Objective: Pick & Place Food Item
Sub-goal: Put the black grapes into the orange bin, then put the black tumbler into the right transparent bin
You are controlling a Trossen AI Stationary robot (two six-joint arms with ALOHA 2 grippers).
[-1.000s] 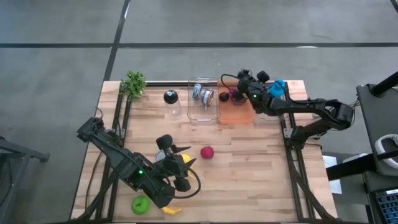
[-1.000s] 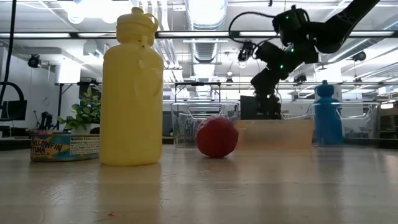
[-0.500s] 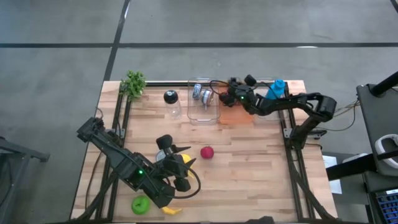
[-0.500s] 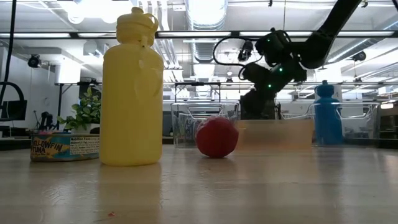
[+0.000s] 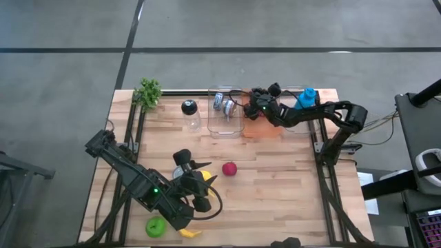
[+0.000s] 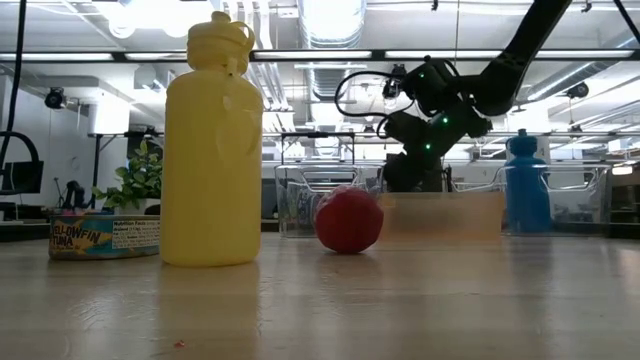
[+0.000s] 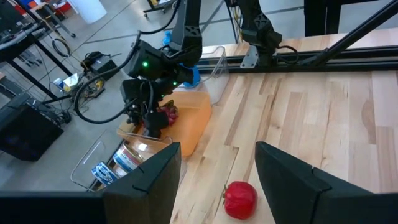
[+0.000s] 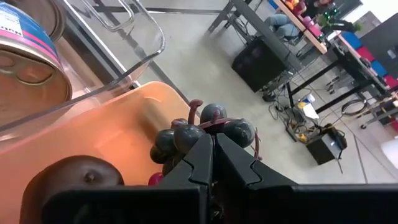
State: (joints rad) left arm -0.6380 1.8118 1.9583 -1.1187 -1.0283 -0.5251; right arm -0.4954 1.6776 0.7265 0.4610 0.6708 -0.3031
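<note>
The right gripper [image 8: 210, 149] is positioned over the orange tray [image 5: 262, 127] at the far side of the tabletop [image 5: 289, 186], its fingers [image 8: 239, 163] closed on the stem of a bunch of dark grapes [image 8: 202, 132]. The grapes sit at the far edge of the tray, beside a dark brown fruit [image 8: 71, 183] also in the tray. A clear container [image 5: 225, 118] holding cans [image 5: 223, 102] stands just to the left of the tray, and a blue bottle [image 5: 306, 97] stands to its right. The left gripper [image 5: 200, 184] is held high over the near left of the tabletop, its fingers [image 7: 146, 176] spread apart and holding nothing. A red apple [image 5: 229, 169] lies on the tabletop just to the right of the left gripper. A yellow bottle [image 6: 212, 140] and a tuna can [image 6: 103, 236] stand near that gripper. A green item [image 5: 156, 226] lies at the near left edge, and a small plant [image 5: 148, 91] stands at the far left corner.
</note>
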